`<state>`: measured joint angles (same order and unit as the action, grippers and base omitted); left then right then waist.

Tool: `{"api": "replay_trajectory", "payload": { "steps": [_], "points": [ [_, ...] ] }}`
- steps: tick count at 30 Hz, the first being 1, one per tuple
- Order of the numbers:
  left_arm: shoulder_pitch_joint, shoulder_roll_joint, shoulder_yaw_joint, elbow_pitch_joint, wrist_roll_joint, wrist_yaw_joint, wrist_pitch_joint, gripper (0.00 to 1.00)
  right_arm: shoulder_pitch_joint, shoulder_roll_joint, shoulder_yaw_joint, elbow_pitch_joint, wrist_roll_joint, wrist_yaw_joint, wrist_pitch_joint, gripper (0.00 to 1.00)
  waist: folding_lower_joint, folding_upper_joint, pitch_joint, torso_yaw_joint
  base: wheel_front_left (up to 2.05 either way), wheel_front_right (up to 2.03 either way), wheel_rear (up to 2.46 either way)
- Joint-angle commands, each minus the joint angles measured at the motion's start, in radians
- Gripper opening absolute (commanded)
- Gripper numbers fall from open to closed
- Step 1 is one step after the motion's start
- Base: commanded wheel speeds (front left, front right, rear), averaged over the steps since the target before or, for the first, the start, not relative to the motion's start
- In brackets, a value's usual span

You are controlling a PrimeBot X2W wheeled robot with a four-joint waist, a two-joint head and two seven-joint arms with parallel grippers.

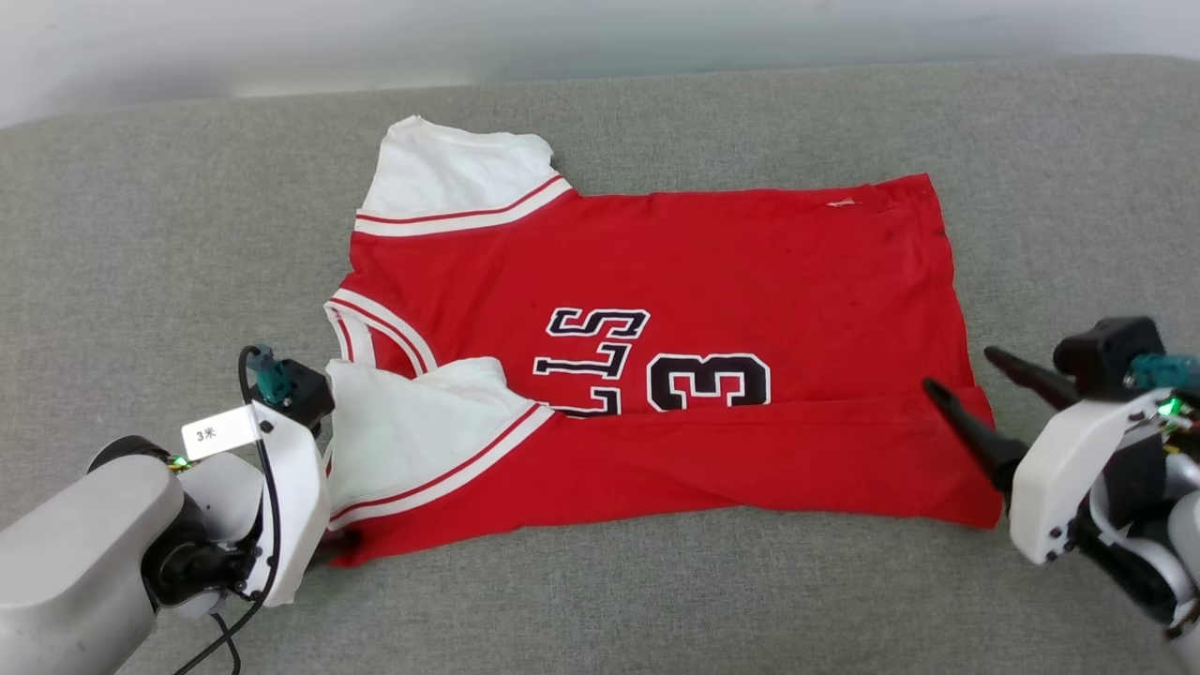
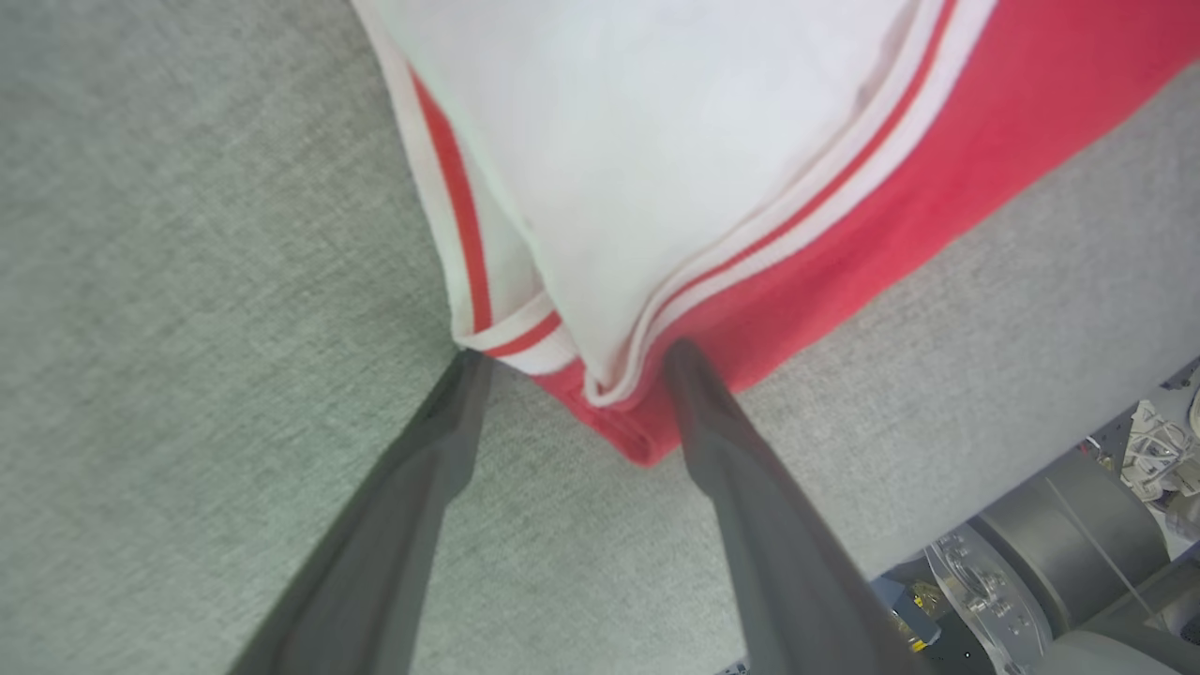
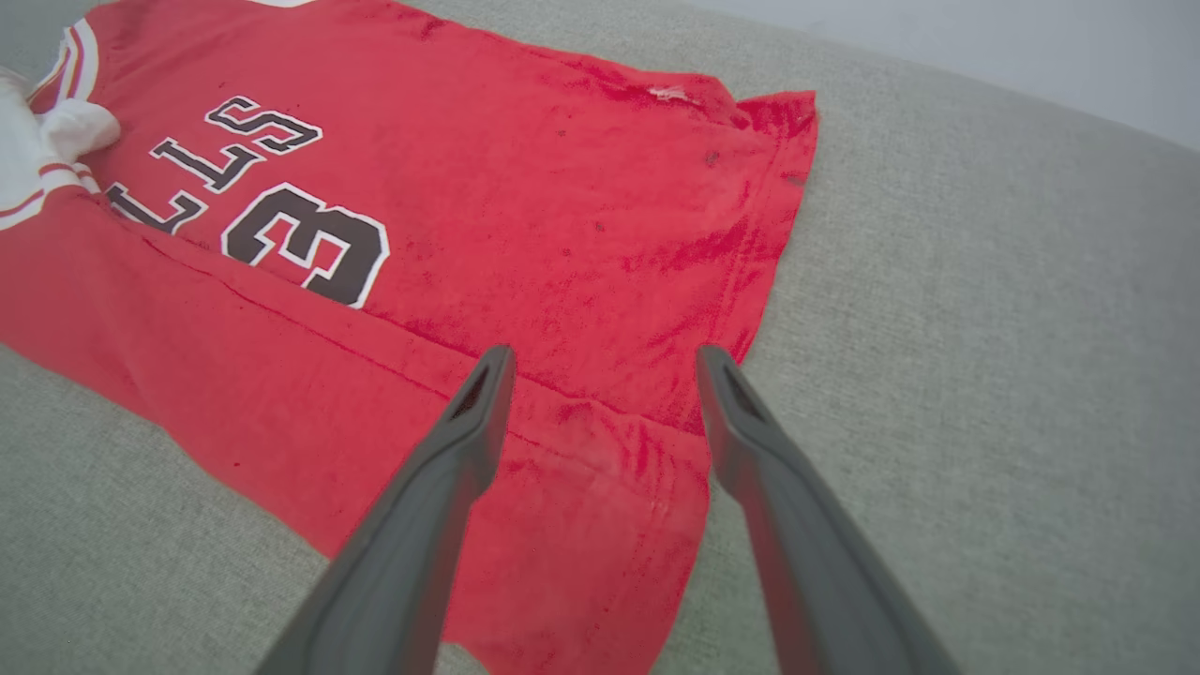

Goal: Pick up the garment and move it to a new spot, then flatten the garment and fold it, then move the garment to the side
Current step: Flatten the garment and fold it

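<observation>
You are looking at the garment [image 1: 712, 262], which is lying spread in the middle of the counter [image 1: 141, 234], collar toward the left gripper [image 2: 572, 361] and hem toward the right gripper [image 1: 958, 367]. On its red front the black letters with white outline are reading "LLS" [image 1: 591, 361], and beside them is a big "3" [image 1: 710, 382]. The near long edge is lying folded over, so it is covering the rest of the writing. A white tag [image 1: 222, 431] on the left wrist is showing "3米".

The cloth is looking like soft knit, red on the body, with some small dark spots near the hem. The short sleeves [image 1: 450, 173] are plain white with red and white striped trim. The counter is wearing a gray woven cover with a fine, slightly rough grain.

The left gripper is standing with its fingers apart. The corner of the near sleeve and red edge is lying between them, not clamped. The right gripper is also spreading its fingers wide over the hem corner and is holding nothing.
</observation>
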<state>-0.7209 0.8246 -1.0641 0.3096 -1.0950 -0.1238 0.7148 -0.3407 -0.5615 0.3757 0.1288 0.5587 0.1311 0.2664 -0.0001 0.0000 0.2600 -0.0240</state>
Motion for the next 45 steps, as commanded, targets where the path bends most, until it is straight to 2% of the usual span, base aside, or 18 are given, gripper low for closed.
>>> {"api": "replay_trajectory", "payload": {
  "steps": [1,4,6,13,16,19,22,29,33,34,35,41,45],
  "points": [
    [0.041,-0.027,-0.025,0.019,0.004,0.000,-0.006,0.00,-0.028,-0.011,0.000,-0.003,-0.002,-0.001,0.007,1.00,0.0001,0.0000,-0.006,0.002,0.00,0.00,0.00],
    [0.018,-0.021,-0.022,0.010,0.016,-0.004,-0.030,0.00,-0.055,-0.040,0.002,-0.007,-0.014,-0.001,0.048,1.00,0.0001,0.0000,-0.022,0.006,0.00,0.00,0.00],
    [0.004,-0.009,-0.011,-0.001,0.011,-0.004,-0.043,0.00,-0.073,-0.066,0.014,-0.020,-0.002,-0.001,0.114,1.00,0.0001,0.0000,-0.035,0.010,0.00,0.00,0.00],
    [-0.029,0.025,0.007,-0.056,0.022,-0.004,-0.076,0.00,-0.132,-0.190,0.100,-0.096,0.095,-0.001,0.455,1.00,0.0001,0.0000,-0.052,0.024,0.00,0.00,0.00],
    [-0.042,0.031,0.011,-0.075,0.031,-0.004,-0.078,0.00,-0.151,-0.211,0.123,-0.106,0.137,-0.001,0.580,1.00,0.0001,0.0000,-0.041,0.033,0.00,0.00,0.00],
    [-0.048,0.026,0.011,-0.089,0.038,-0.002,-0.083,0.00,-0.157,-0.196,0.136,-0.086,0.162,-0.001,0.652,1.00,0.0001,0.0000,-0.025,0.042,0.00,0.00,0.00],
    [-0.057,0.017,0.010,-0.099,0.046,0.000,-0.090,0.00,-0.146,-0.163,0.148,-0.040,0.163,-0.001,0.679,1.00,0.0001,0.0000,-0.005,0.052,0.00,0.00,0.00],
    [-0.069,0.004,0.010,-0.103,0.061,-0.001,-0.108,0.00,-0.081,-0.059,0.206,0.099,0.162,0.000,0.636,1.00,0.0001,0.0000,0.034,0.069,0.00,0.00,0.00],
    [-0.056,0.009,0.009,-0.097,0.055,-0.001,-0.121,0.00,-0.073,-0.037,0.257,0.138,0.179,0.002,0.602,1.00,0.0001,0.0000,0.036,0.065,0.00,0.00,0.00],
    [-0.051,0.009,0.009,-0.093,0.053,-0.001,-0.125,0.00,-0.084,-0.040,0.260,0.140,0.180,0.002,0.581,0.38,0.0001,0.0000,0.032,0.062,0.00,0.00,0.00],
    [-0.045,0.010,0.009,-0.090,0.050,-0.002,-0.130,0.00,-0.097,-0.045,0.258,0.142,0.184,0.002,0.563,0.00,0.0001,0.0000,0.026,0.058,0.00,0.00,0.00],
    [0.000,0.014,0.009,-0.084,0.025,-0.002,-0.162,0.00,-0.145,-0.120,0.249,0.130,0.214,-0.001,0.473,0.00,0.0001,0.0000,-0.036,0.049,0.00,0.00,0.00],
    [0.040,0.037,0.006,-0.105,0.011,0.002,-0.179,0.00,-0.118,-0.167,0.248,0.085,0.248,-0.001,0.425,0.00,0.0001,0.0000,-0.084,0.052,0.00,0.00,0.00]
  ]
}}
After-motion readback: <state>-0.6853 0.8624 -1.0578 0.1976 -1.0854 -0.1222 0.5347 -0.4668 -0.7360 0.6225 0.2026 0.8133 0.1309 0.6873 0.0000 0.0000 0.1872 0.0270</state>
